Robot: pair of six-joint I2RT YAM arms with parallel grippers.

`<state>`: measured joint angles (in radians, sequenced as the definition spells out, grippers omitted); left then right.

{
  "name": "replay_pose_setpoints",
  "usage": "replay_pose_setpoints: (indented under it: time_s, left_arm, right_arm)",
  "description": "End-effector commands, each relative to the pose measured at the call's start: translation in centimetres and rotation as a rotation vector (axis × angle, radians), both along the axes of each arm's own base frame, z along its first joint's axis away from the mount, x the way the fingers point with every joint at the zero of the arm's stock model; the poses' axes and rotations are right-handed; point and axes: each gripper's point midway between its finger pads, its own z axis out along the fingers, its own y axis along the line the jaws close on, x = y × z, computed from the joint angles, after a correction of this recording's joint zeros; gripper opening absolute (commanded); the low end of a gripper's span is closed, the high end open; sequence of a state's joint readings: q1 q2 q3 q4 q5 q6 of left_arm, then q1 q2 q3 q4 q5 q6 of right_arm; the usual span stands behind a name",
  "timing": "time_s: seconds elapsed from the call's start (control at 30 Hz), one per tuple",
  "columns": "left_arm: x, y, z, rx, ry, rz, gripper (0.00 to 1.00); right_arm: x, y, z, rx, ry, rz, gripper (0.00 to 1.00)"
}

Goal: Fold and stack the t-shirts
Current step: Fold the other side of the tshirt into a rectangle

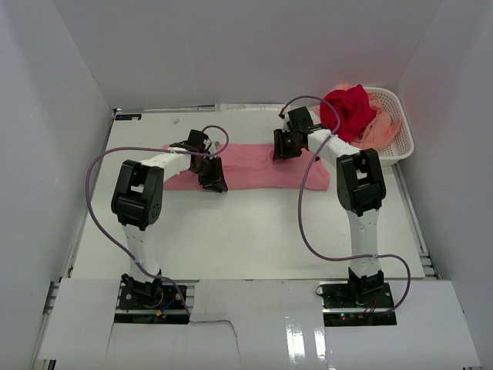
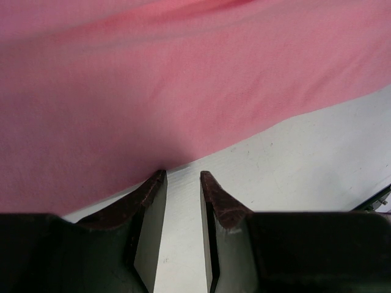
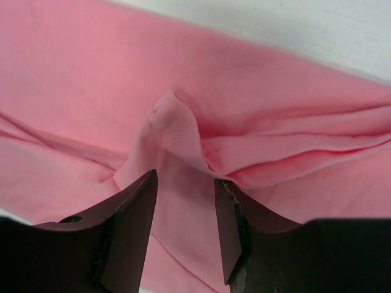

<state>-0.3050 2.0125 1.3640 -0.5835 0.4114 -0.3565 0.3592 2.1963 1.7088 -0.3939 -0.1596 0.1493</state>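
Note:
A plain pink t-shirt (image 1: 254,171) lies as a long folded strip across the middle of the table. My left gripper (image 1: 213,179) sits at its near left edge. In the left wrist view the left gripper (image 2: 182,176) is open, with bare table between its fingers and the pink cloth (image 2: 153,91) just ahead of the tips. My right gripper (image 1: 283,146) hovers over the strip's far right part. In the right wrist view the right gripper (image 3: 186,177) is open above pink cloth (image 3: 91,91), where a pinched-up ridge (image 3: 174,122) stands just beyond the tips. A deep red t-shirt (image 1: 347,108) and a peach t-shirt (image 1: 377,129) lie in the basket.
The white lattice basket (image 1: 406,146) stands at the back right corner, against the right wall. White walls close in the table on the left, back and right. Purple cables (image 1: 304,223) loop from both arms over the table (image 1: 246,231).

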Motion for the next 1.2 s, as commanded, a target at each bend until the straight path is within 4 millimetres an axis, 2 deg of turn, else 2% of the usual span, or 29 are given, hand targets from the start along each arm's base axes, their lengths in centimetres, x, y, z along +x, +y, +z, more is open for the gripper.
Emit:
replay_pose_setpoints:
  time_s: [0.0, 0.2, 0.3, 0.33, 0.37, 0.53, 0.63, 0.7, 0.73, 0.8, 0.83, 0.87, 0.9, 0.93, 0.97, 1.07, 1.1, 1.13, 1.17]
  left_arm:
    - [-0.2, 0.8, -0.4, 0.05, -0.004, -0.004, 0.4]
    - [-0.2, 0.8, -0.3, 0.052, -0.007, -0.005, 0.4]
    - [-0.2, 0.8, -0.3, 0.052, -0.007, -0.007, 0.4]
    - [-0.1, 0.8, -0.4, 0.052, -0.006, -0.007, 0.4]
    - [-0.2, 0.8, -0.4, 0.051, -0.004, -0.007, 0.4]
    - [-0.3, 0.9, -0.5, 0.058, -0.002, -0.01, 0.4]
    - [-0.3, 1.2, -0.3, 0.067, -0.004, -0.002, 0.4]
    - [0.3, 1.1, 0.7, 0.057, -0.026, 0.015, 0.4]
    - [0.8, 1.0, 2.1, 0.038, -0.061, 0.022, 0.4]
    - [1.8, 0.7, 4.4, 0.01, -0.112, 0.036, 0.4]
    - [2.7, 0.6, 6.3, -0.012, -0.155, 0.042, 0.4]
    - [3.2, 0.4, 8.2, -0.03, -0.196, 0.045, 0.4]
    - [3.8, 0.4, 9.5, -0.042, -0.224, 0.048, 0.4]
    - [4.8, 0.6, 11.5, -0.053, -0.266, 0.062, 0.41]
    - [5.3, 0.8, 12.6, -0.058, -0.291, 0.069, 0.41]
    - [6.9, 2.8, 13.6, -0.061, -0.31, 0.111, 0.41]
    - [7.3, 3.4, 12.7, -0.063, -0.285, 0.124, 0.41]
    - [7.9, 4.8, 12.3, -0.069, -0.267, 0.158, 0.41]
    - [7.9, 5.2, 11.7, -0.084, -0.242, 0.17, 0.41]
  right_arm:
    - [2.9, 0.6, 2.5, 0.028, -0.101, -0.006, 0.49]
    - [4.8, 1.2, 3.2, 0.049, -0.167, -0.002, 0.49]
    - [5.7, 1.9, 2.9, 0.067, -0.181, 0.01, 0.49]
    - [6.2, 2.4, 3.5, 0.09, -0.188, 0.018, 0.49]
    - [6.2, 2.7, 2.7, 0.096, -0.168, 0.021, 0.49]
    - [7.1, 3.7, 2.6, 0.164, -0.149, 0.024, 0.49]
    - [7.2, 3.5, 3.3, 0.184, -0.15, 0.014, 0.5]
    - [7.2, 2.9, 3.9, 0.176, -0.165, 0.006, 0.5]
    - [7.1, 2.6, 5.5, 0.179, -0.193, 0.008, 0.5]
    - [6.6, 1.8, 5.9, 0.158, -0.205, 0.001, 0.5]
    - [6.3, 1.5, 7.5, 0.161, -0.231, -0.001, 0.5]
    - [6.1, 1.2, 8.1, 0.16, -0.239, -0.002, 0.5]
    - [5.4, 1.0, 7.8, 0.156, -0.225, 0.001, 0.5]
    - [4.9, 0.6, 9.6, 0.163, -0.25, 0.0, 0.5]
    - [4.5, 0.4, 10.0, 0.163, -0.254, -0.003, 0.5]
    - [2.2, -0.3, 10.7, 0.167, -0.234, -0.012, 0.5]
    - [1.5, -0.4, 10.5, 0.171, -0.217, -0.013, 0.5]
    - [0.3, -0.7, 10.2, 0.17, -0.193, -0.014, 0.5]
    - [-0.7, -0.9, 9.7, 0.169, -0.155, -0.022, 0.5]
